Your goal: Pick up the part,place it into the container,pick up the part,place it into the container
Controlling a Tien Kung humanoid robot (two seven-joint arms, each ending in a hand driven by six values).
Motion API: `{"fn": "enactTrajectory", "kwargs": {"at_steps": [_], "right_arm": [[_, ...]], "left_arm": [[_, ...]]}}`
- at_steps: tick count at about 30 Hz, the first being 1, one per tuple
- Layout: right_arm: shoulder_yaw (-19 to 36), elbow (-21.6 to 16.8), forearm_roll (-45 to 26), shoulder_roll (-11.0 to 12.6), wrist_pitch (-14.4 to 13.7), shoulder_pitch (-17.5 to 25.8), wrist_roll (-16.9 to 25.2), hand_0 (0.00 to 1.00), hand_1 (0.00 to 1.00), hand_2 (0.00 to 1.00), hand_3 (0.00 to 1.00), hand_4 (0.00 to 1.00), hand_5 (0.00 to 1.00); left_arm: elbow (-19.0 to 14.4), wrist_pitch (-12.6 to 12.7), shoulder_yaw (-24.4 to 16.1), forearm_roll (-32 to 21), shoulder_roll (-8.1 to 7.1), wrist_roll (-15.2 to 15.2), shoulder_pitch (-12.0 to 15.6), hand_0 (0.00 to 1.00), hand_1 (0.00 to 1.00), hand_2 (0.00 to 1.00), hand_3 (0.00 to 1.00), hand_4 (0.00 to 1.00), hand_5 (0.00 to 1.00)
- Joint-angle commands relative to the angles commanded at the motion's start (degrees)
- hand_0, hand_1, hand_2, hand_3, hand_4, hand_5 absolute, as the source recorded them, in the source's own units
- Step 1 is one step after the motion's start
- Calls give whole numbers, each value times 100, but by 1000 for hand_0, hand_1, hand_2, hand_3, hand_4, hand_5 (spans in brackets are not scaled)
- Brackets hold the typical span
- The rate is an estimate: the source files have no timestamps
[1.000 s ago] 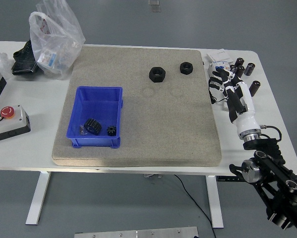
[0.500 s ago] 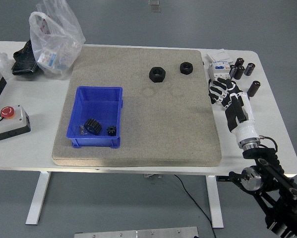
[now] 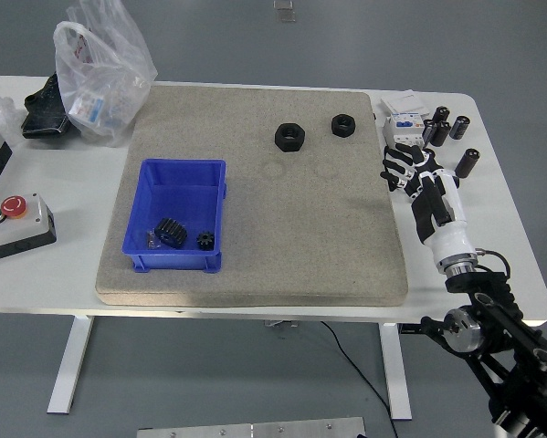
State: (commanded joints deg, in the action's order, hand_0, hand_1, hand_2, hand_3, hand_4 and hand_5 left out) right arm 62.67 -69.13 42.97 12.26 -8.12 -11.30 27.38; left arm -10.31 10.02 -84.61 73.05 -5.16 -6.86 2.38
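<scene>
- A grey control box (image 3: 13, 224) with a red button and a green one sits at the left edge of the white tabletop (image 3: 510, 219).
- A black object (image 3: 45, 114) and a clear plastic bag (image 3: 99, 73) lie at the far left corner, the bag overlapping the corner of the beige felt mat (image 3: 282, 237).
- The blue container (image 3: 177, 214) stands on the left part of the mat; inside it, toward its near end, lie a large black gear (image 3: 170, 232) and, just beside it, a small black gear (image 3: 205, 240).
- Two black hex nuts remain on the far part of the mat, well apart from the container: a larger hex nut (image 3: 290, 137) and, to its right, a smaller hex nut (image 3: 344, 125).
- Off the mat's right edge, a white electrical module (image 3: 403, 125) and several black cylinders (image 3: 451, 128) stand on the tabletop.
- The right robot hand (image 3: 408, 169) hovers just beyond the mat's right edge, near the module, its fingers (image 3: 394, 175) spread apart and holding nothing.
</scene>
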Motion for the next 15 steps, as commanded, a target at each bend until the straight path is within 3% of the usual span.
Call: {"fn": "enactTrajectory", "kwargs": {"at_steps": [15], "right_arm": [[215, -120, 125, 14, -80, 95, -71, 655, 691, 702, 662, 819, 657]], "left_arm": [[0, -16, 108, -120, -31, 42, -70, 655, 589, 592, 684, 650, 235]]}}
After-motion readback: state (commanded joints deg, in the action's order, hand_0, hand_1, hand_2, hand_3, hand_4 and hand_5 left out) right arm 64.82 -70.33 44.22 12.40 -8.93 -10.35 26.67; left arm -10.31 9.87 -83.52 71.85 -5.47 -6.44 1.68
